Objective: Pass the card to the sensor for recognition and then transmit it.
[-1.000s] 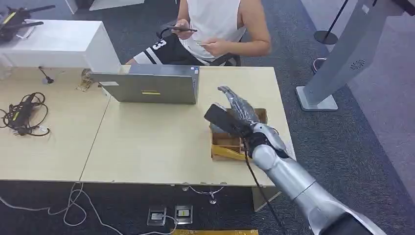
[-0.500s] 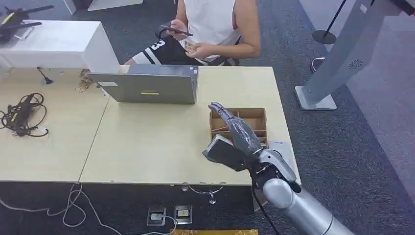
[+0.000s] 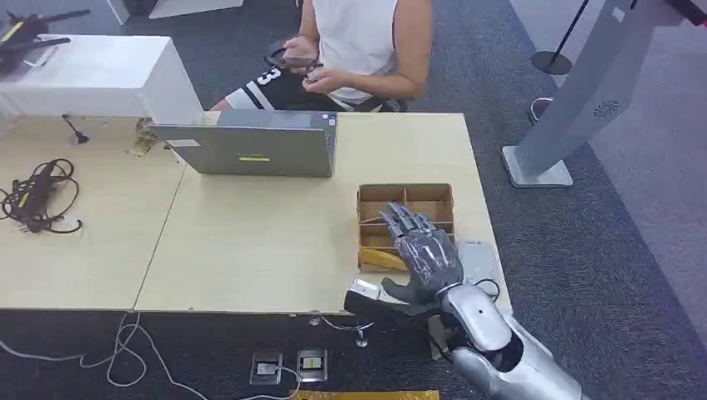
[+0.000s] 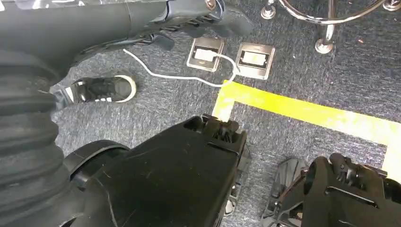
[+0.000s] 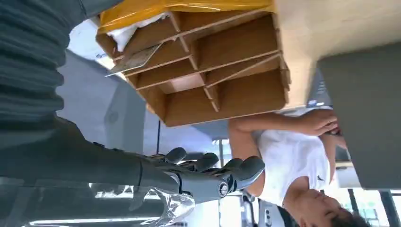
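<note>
My right hand point(image 3: 421, 250) hovers flat over the near half of the compartmented wooden box point(image 3: 433, 198), at the table's front right. Its fingers are stretched out and apart, and its dark thumb stops short of the table's front edge. It holds nothing. In the right wrist view the hand point(image 5: 198, 177) is spread in front of the box point(image 5: 227, 94). There a greyish card point(image 5: 135, 60) leans in one compartment, beside a yellow bag point(image 5: 179, 7). A small white flat device point(image 3: 477, 257) lies just right of the box. My left hand point(image 4: 198, 16) hangs over the floor, with nothing in its fingers.
An open grey laptop point(image 3: 258, 150) stands behind the box at the table's far edge. A person point(image 3: 358, 42) sits beyond it, handling a phone. A cable bundle point(image 3: 37, 196) lies far left. A grey stand point(image 3: 575, 100) rises on the carpet to the right.
My right hand has drawn back from above the box's far side toward the table's front edge and dropped lower. The person has moved the phone closer in.
</note>
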Tool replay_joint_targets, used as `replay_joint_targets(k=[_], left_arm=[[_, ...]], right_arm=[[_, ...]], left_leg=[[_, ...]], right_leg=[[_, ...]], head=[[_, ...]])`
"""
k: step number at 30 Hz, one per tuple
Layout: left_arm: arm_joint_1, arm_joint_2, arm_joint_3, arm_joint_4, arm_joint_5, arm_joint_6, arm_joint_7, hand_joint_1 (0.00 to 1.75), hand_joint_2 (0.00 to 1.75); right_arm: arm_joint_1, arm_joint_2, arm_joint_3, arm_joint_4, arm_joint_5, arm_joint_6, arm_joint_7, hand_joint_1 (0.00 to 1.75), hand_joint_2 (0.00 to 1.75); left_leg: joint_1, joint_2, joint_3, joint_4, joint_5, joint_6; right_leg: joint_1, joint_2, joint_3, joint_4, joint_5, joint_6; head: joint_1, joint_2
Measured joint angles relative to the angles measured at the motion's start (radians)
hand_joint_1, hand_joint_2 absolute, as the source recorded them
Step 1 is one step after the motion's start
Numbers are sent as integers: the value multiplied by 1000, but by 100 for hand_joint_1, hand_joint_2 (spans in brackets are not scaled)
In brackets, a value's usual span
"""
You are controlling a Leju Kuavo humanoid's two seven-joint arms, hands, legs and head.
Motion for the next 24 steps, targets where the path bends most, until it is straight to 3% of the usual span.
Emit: replay_joint_targets(k=[12, 24], left_arm=[[6, 0, 17, 0, -1, 0, 8, 0, 175], [6, -1, 18, 0, -1, 0, 11, 0, 175]], right_arm=[[-28, 0, 41, 106, 126, -81, 102, 0, 175], [-76, 7, 36, 205, 137, -122, 135, 0, 175]], left_leg=[[0, 0, -1, 0, 0, 0], [0, -1, -1, 0, 0, 0]], right_leg=[[0, -1, 0, 0, 0, 0], [0, -1, 0, 0, 0, 0]], head=[[0, 0], [0, 0]])
